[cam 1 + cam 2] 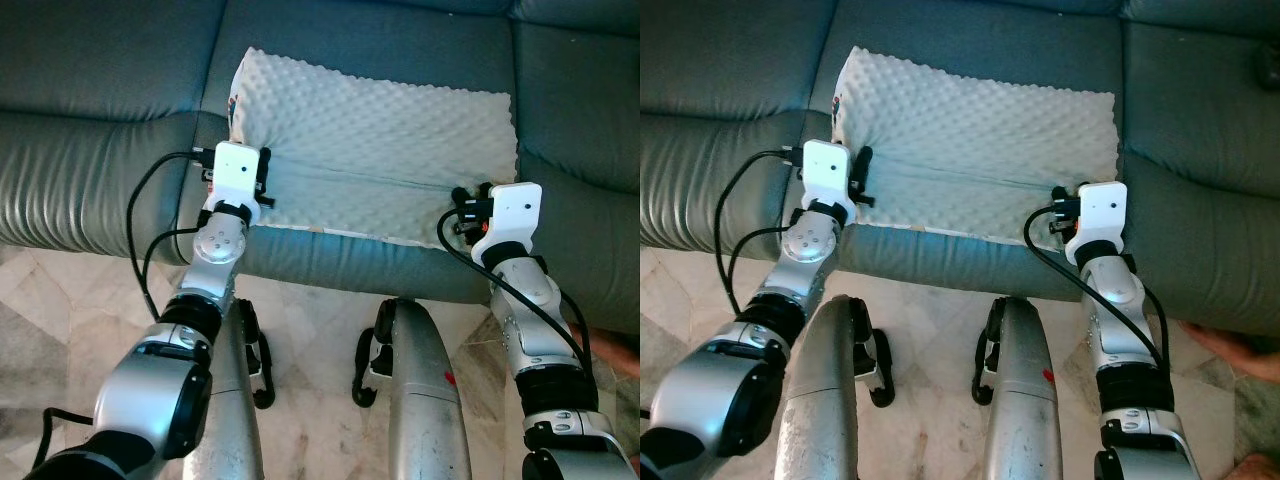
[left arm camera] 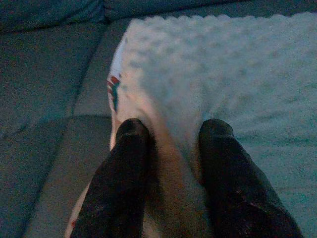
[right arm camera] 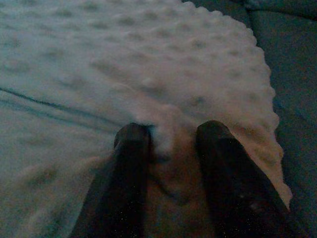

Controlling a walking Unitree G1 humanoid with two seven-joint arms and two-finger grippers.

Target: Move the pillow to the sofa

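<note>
A white dimpled pillow (image 1: 380, 160) is seen lying on the grey sofa (image 1: 100, 190) seat, its near edge pinched by the left end effector (image 2: 168, 144) and right end effector (image 3: 166, 144); both pinches are best released together and withdrawn level.

White bumpy pillow (image 1: 380, 140) flat on grey-green sofa (image 1: 100, 60) seat.

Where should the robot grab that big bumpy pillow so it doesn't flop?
Probably by its front edge, near both corners, coming from the floor side. The pillow is wide and soft, lying flat on the sofa, so one hold would let it sag. The left tool and right tool each pinch a fold there.
</note>
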